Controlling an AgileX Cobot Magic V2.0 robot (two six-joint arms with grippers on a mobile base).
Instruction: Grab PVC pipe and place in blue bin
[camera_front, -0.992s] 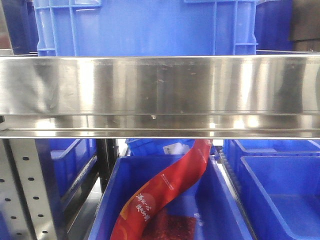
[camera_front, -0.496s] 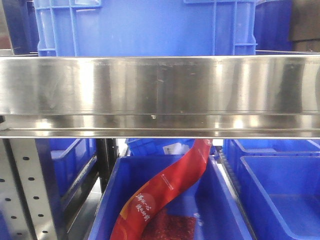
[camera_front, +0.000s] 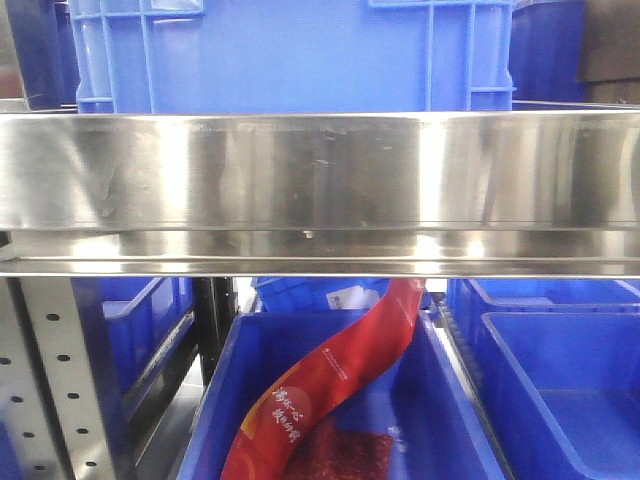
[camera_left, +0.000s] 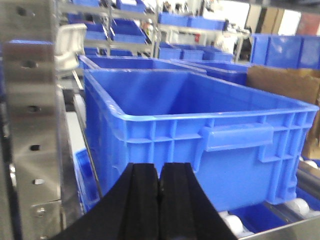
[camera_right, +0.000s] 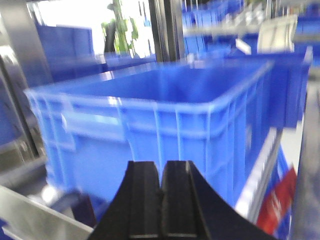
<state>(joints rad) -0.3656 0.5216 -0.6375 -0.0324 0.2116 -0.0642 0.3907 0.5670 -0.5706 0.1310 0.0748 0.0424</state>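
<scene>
The PVC pipe is not being seen in any of the three views, so its place cannot be told. The blue bin (camera_left: 200, 125) is being faced by the left gripper (camera_left: 160, 185) and, from the other side, by the right gripper (camera_right: 161, 192); both pairs of black jaws are being pressed together with nothing between them. The right wrist view is being blurred, so a search there is likely to fail, and the steel shelf rail (camera_front: 320, 190) is being placed across the front view, so an arm may be knocked against it. The bin is being shown as smooth moulded plastic with ribbed walls and a thick rim; a glossy red packet (camera_front: 330, 385) is lying bent in a lower bin
</scene>
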